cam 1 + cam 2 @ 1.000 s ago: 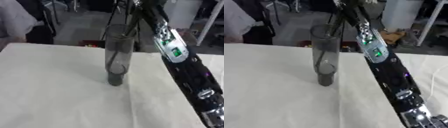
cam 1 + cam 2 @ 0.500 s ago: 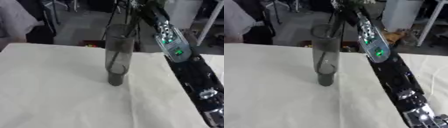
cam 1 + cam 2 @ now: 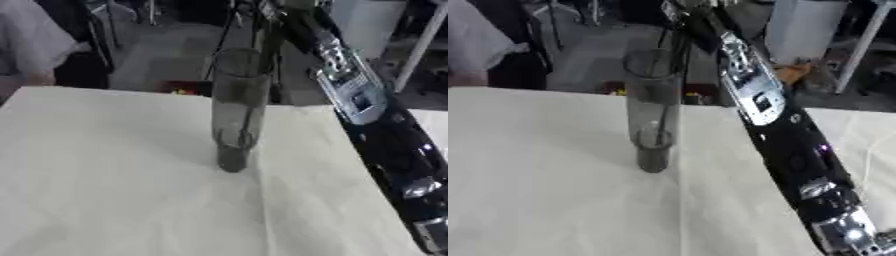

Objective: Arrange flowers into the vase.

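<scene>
So my right arm [image 3: 763, 105] has crept toward 3 o'clock over the tall clear glass vase [image 3: 236, 115], thin dark stem [image 3: 663, 117] already inside, fingers out of sight, can't tell.

Found no readable text, label, brand, number or sign anywhere; saw only a pale, blurred panel on the robot arm [image 3: 754, 97], its marks too smeared to make out.
</scene>
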